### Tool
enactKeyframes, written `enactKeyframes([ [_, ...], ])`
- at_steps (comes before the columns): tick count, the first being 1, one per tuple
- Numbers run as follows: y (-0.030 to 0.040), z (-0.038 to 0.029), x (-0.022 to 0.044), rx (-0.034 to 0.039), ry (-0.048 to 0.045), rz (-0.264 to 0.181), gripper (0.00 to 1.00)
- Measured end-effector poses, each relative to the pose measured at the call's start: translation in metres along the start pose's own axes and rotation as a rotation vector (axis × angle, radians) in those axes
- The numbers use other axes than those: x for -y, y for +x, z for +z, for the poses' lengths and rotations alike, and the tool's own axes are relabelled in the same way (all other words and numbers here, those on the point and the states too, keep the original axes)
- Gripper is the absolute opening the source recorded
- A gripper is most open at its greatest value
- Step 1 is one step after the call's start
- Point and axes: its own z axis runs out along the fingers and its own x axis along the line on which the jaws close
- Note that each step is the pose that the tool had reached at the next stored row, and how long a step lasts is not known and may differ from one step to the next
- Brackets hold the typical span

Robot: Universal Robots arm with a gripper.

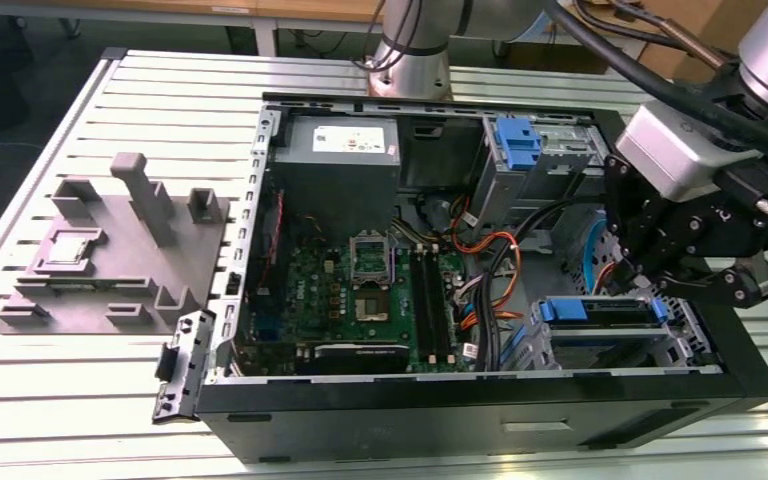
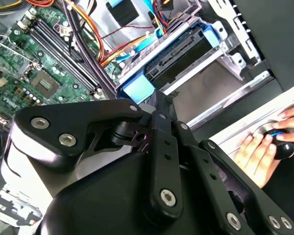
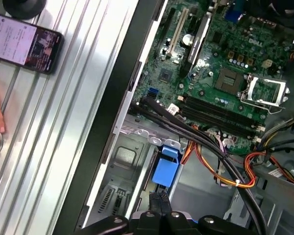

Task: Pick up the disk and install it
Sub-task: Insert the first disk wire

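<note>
A white sticker (image 1: 353,140) on the grey power supply (image 1: 337,178) carries print too small to read. The end effector (image 3: 158,199) has its fingers pressed together, pinching nothing, with the tips just beside the blue tab of the disk (image 1: 599,311). The disk lies in its drive bay inside the open computer case (image 1: 491,395) on the bench (image 1: 64,385), at the exterior view's right.

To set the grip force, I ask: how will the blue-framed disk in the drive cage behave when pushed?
The disk is probably stiff, being a flat block in a blue frame. It looks solid, so it is likely heavy for its size. Between the drive cage walls it should slide, not tip; the thin blue tab may flex.
</note>
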Motion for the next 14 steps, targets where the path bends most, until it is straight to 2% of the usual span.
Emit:
enactKeyframes([
  [6, 0.0000, 0.0004, 0.0000, -0.0081, 0.0230, -0.015, 0.10],
  [11, 0.0000, 0.0007, 0.0000, -0.0153, 0.0433, -0.055, 0.10],
  [14, -0.0001, 0.0011, 0.0001, -0.0154, 0.0450, -0.102, 0.10],
])
